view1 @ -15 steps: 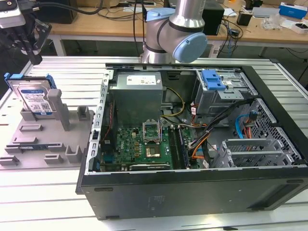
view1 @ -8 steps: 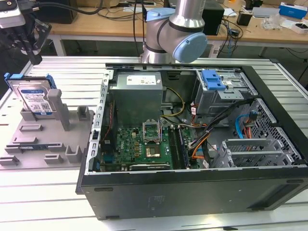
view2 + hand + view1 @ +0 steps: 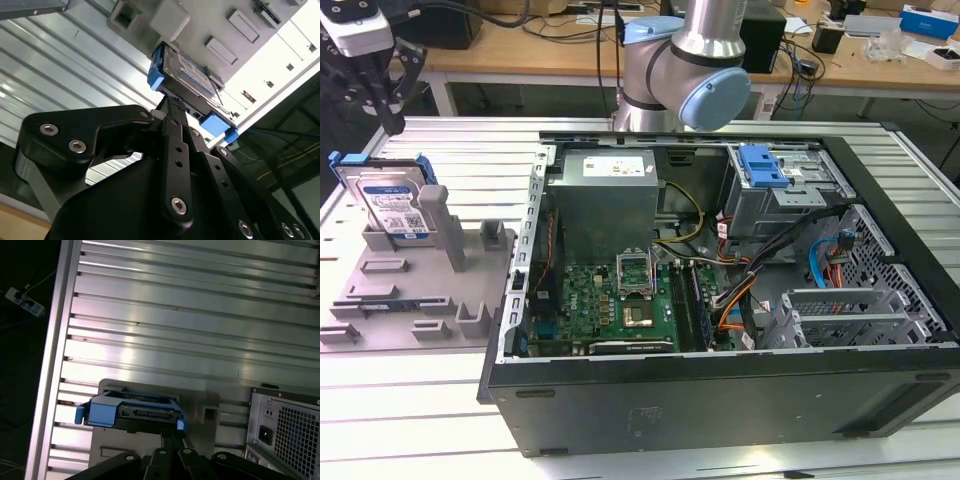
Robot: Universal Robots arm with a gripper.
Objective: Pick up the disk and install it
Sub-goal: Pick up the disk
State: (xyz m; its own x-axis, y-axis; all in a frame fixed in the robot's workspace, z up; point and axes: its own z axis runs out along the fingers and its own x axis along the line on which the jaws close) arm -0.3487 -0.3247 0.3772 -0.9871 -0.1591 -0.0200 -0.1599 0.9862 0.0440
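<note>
Exterior view: the disk (image 3: 390,200) stands on edge in a slot of the grey fixture plate (image 3: 430,290) on the table (image 3: 420,420), toward the exterior view's left of the open computer case (image 3: 720,385), which holds a circuit board (image 3: 610,300) and a power supply (image 3: 605,195). The gripper (image 3: 392,118) hangs just above the disk, apart from it. Second wrist view: jaws together on nothing, tips aimed at the disk's (image 3: 187,72) blue-framed edge. First wrist view: the disk (image 3: 135,412) sits upright in the plate, just beyond the joined jaws.
</note>
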